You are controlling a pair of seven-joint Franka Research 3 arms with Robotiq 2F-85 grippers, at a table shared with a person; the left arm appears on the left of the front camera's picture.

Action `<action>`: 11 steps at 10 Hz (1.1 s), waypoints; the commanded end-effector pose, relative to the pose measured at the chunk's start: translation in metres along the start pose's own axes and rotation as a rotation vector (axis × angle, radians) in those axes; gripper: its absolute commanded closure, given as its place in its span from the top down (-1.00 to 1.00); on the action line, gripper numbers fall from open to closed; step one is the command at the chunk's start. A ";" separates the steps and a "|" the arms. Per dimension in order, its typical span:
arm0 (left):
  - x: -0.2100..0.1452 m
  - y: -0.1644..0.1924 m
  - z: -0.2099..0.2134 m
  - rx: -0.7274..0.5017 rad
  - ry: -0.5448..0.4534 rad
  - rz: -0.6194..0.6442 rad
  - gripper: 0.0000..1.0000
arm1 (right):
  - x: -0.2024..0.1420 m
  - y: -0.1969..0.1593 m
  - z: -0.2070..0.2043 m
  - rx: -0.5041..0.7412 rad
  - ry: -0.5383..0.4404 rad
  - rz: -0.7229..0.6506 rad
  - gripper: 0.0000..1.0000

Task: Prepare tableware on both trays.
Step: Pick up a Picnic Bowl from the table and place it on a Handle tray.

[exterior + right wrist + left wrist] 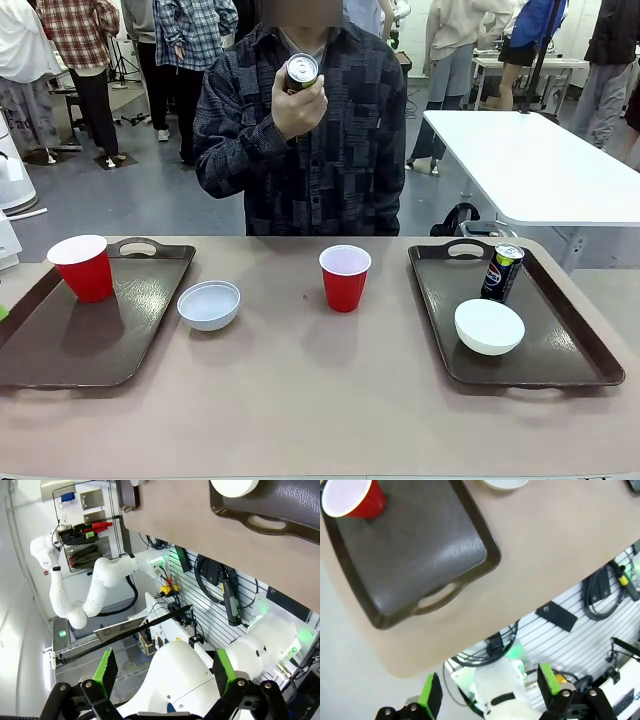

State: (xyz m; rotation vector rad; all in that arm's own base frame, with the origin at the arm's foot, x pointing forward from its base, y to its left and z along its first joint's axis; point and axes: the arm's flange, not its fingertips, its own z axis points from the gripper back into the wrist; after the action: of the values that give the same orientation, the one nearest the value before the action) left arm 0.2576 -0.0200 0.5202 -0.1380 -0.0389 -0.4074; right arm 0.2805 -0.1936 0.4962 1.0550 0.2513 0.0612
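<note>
- Room is lying open on the worktop [320, 410] along its near edge and across the middle strip between the two trays.
- On the left side, the left tray [60, 350] is sitting with its near rim close to the worktop's near edge. One red cup [84, 268] is standing upright in its far corner, and the rest of its floor is lying bare.
- On the right side, the right tray [560, 350] is carrying a dark can [502, 272] standing upright and a white bowl [489, 326] just in front of it.
- Between the trays, a second bowl [209, 305] is resting on the worktop just beside the left tray's right rim. A second red cup [345, 278] is standing near the middle, apart from both trays.
- Beyond the far edge, the person's hand [298, 108] is holding another can [301, 70] up at chest height.
- Out past the near edge, the left end effector [489, 686] is hanging with its fingers spread wide, gripping nothing.
- Also off the near edge, the right end effector [163, 670] is hanging with its fingers wide and nothing between them.
</note>
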 end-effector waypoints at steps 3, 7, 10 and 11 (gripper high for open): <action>0.036 -0.016 -0.011 -0.016 -0.028 0.008 1.00 | -0.001 0.001 0.000 0.010 0.001 0.007 1.00; 0.083 -0.048 -0.032 0.025 -0.042 0.009 1.00 | -0.001 0.001 0.000 0.010 0.001 0.007 1.00; 0.130 -0.062 -0.072 0.039 -0.080 -0.002 1.00 | -0.001 0.001 0.000 0.010 0.001 0.007 1.00; 0.142 -0.060 -0.081 0.057 -0.114 -0.028 1.00 | -0.001 0.001 0.000 0.010 0.001 0.007 1.00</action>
State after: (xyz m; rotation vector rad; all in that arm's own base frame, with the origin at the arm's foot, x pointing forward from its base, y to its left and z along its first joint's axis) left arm 0.3493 -0.1345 0.4634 -0.1132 -0.1335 -0.4218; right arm 0.2808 -0.1931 0.4964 1.0538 0.2522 0.0623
